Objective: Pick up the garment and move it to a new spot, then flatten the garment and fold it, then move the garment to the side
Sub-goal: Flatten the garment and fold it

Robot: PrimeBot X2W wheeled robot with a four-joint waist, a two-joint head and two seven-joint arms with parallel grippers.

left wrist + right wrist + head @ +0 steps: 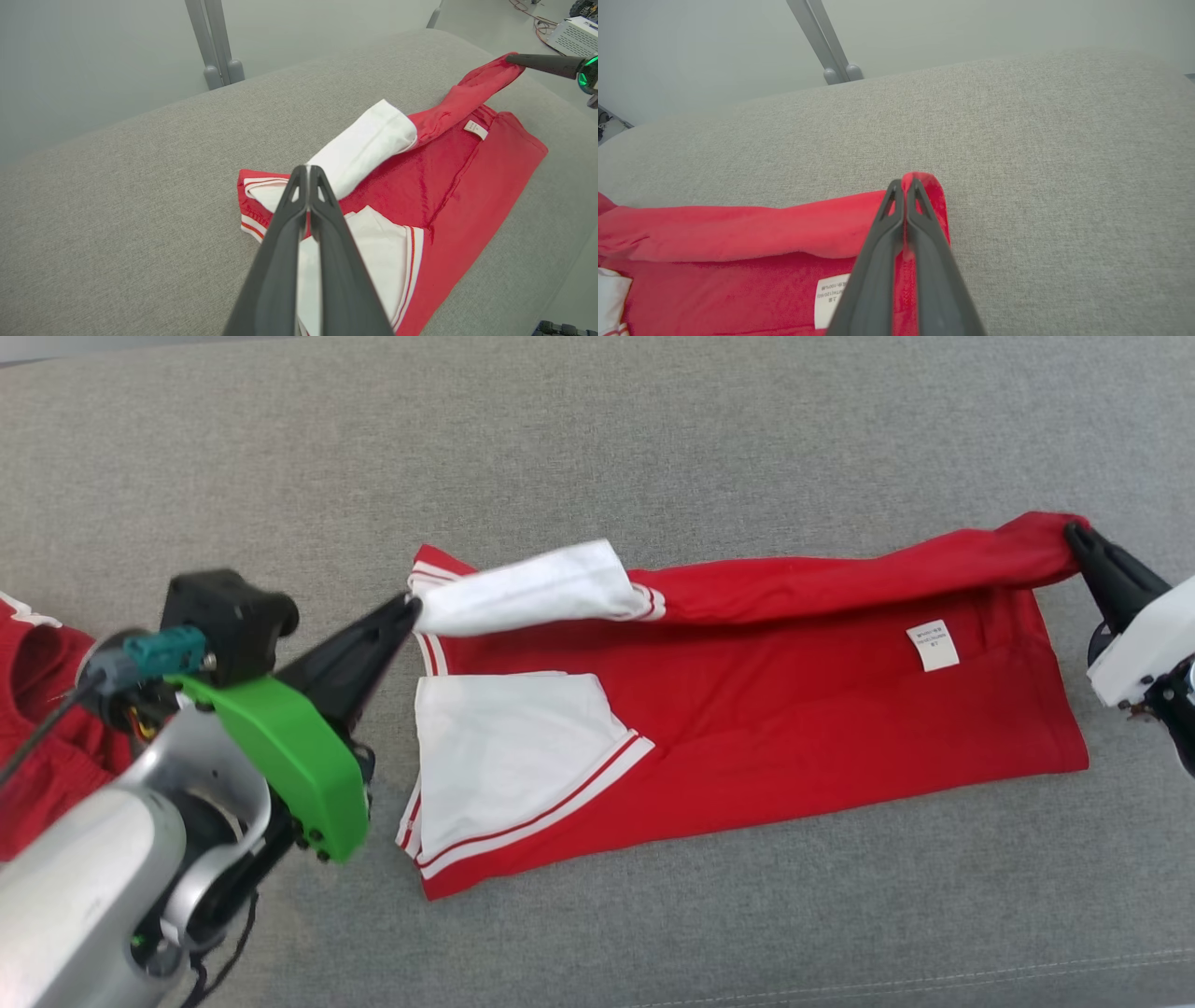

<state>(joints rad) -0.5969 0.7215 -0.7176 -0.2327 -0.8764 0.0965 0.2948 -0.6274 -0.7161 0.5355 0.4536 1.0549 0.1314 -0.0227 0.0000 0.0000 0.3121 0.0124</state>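
One red jersey with white striped sleeves (747, 709), flat on the grey fabric bench (653, 429): we hold its far edge up, likely for folding, left hand (411, 605) clamped on its sleeve end (523, 588), right hand (1074, 532) clamped on its hem corner (1036, 546).

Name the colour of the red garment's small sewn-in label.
The small rectangular label is white with dark print; head view best.
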